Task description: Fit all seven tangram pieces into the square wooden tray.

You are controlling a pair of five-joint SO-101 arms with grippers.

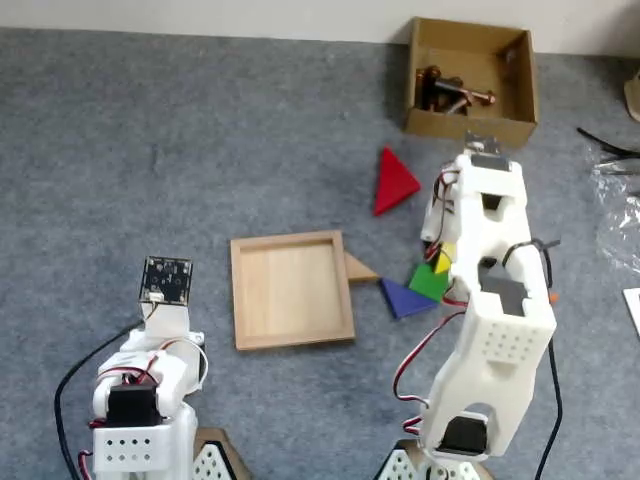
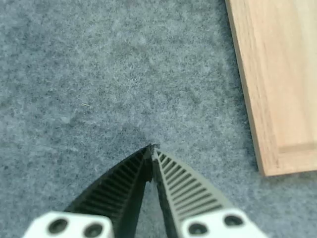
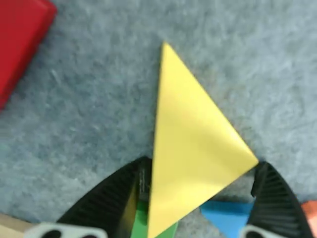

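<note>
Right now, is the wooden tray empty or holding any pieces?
Empty. The high view shows the tray with a bare wooden floor; the red triangle, blue triangle and green piece lie outside on the carpet.

Grey carpet [image 1: 150,130] covers the whole surface. Pale wall strip [image 1: 250,15] along top edge. Upper right: open cardboard box [image 1: 470,127] w/ copper-coloured bits [image 1: 450,90] inside. Right edge: clear plastic bag [image 1: 620,220], black cables [image 1: 600,140].
</note>
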